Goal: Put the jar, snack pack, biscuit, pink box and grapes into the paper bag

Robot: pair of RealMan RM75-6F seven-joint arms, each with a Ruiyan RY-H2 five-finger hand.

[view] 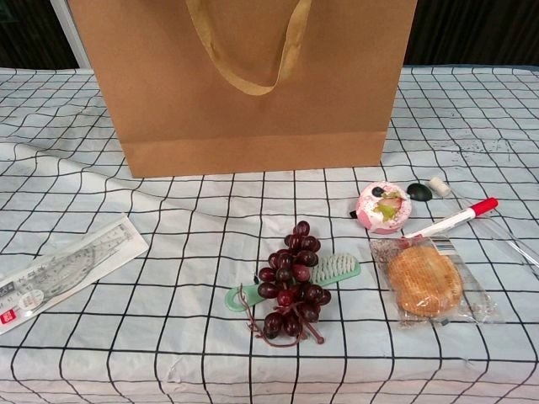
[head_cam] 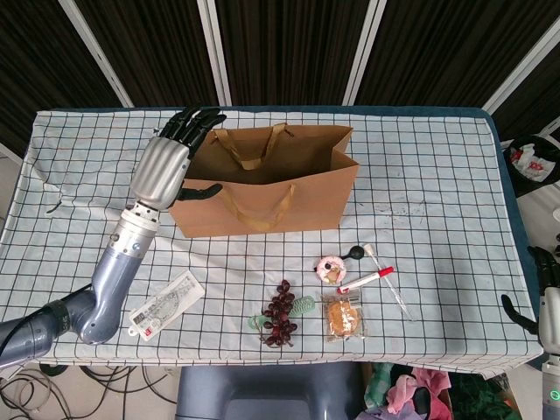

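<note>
The brown paper bag (head_cam: 262, 197) (view: 253, 93) stands upright in the middle of the table. My left hand (head_cam: 168, 164) hovers at its left end with fingers spread and nothing in it. In front of the bag lie the dark grapes (head_cam: 280, 317) (view: 290, 290), the wrapped biscuit (head_cam: 344, 318) (view: 424, 280) and the round pink box (head_cam: 331, 268) (view: 383, 207). No snack pack or jar shows; the bag's inside is mostly hidden. My right hand (head_cam: 544, 302) hangs off the table's right edge, holding nothing.
A green brush (head_cam: 304, 305) (view: 333, 269) lies under the grapes. A red-capped pen (head_cam: 366, 280) (view: 455, 220) and a small black object (head_cam: 354, 254) (view: 418, 191) sit right of the pink box. A packaged ruler set (head_cam: 166, 304) (view: 59, 269) lies front left.
</note>
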